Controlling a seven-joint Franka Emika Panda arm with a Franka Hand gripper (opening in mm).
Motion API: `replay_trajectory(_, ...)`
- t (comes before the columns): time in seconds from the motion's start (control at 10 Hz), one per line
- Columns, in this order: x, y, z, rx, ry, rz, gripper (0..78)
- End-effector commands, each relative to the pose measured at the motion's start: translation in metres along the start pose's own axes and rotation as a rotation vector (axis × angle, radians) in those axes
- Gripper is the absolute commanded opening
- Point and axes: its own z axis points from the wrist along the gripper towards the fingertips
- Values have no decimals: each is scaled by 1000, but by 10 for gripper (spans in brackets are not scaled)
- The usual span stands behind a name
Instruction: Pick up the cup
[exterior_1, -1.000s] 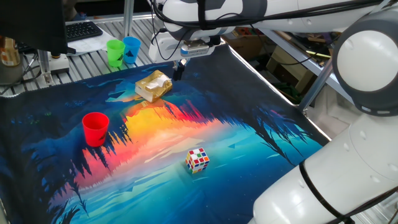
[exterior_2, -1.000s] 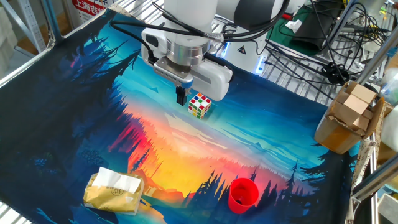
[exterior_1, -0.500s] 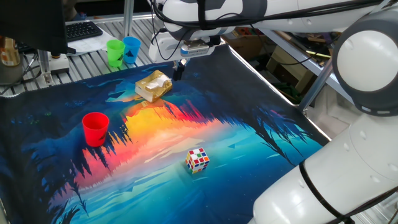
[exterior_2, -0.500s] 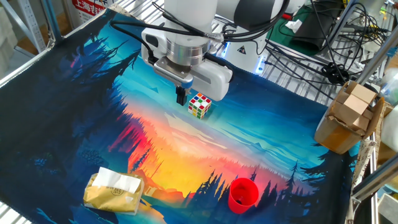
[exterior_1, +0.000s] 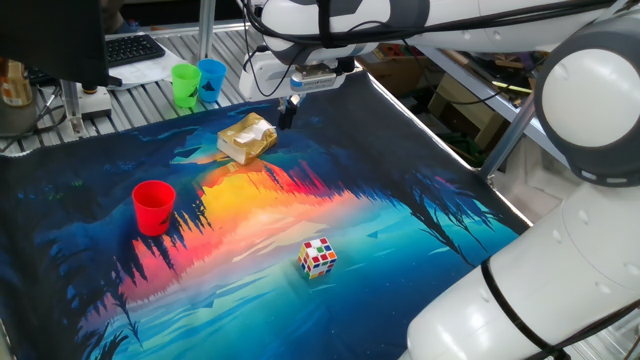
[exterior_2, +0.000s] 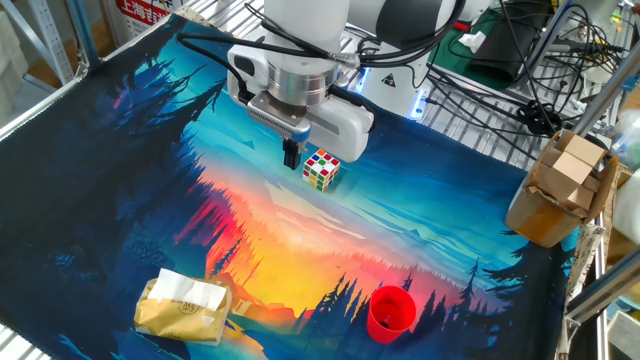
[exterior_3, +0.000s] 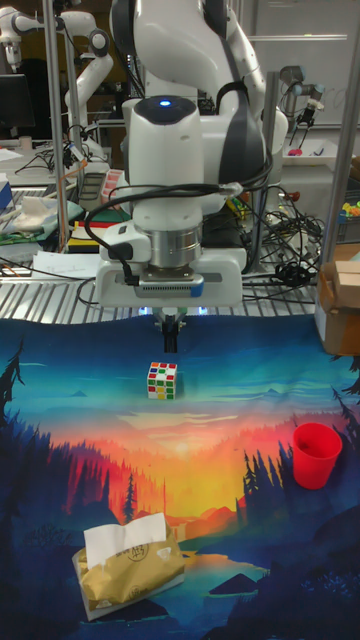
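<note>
The cup (exterior_1: 153, 207) is small, red and tapered, standing upright and alone on the printed mat; it also shows as the cup (exterior_2: 390, 312) near the mat's edge and the cup (exterior_3: 316, 455) at the right in the tall view. My gripper (exterior_1: 287, 112) hangs above the mat well away from it, with its dark fingers pressed together and nothing between them. From the other side the gripper (exterior_2: 291, 155) hovers high above the mat. In the tall view the gripper (exterior_3: 170, 338) is above and left of the cup.
A Rubik's cube (exterior_2: 321, 169) lies near the mat's middle. A yellow tissue pack (exterior_1: 247, 138) sits toward one end. A green cup (exterior_1: 185, 85) and a blue cup (exterior_1: 212, 78) stand off the mat on the metal table. A cardboard box (exterior_2: 560, 190) stands beside the mat.
</note>
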Motion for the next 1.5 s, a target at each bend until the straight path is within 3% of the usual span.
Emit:
replay_trajectory(0.1,0,0,0,-116,64,262,0)
replay_trajectory(0.3,0,0,0,-85,62,253,0)
replay_trajectory(1.1,0,8,2,-92,63,265,0)
replay_trajectory(1.5,0,38,8,-91,59,301,0)
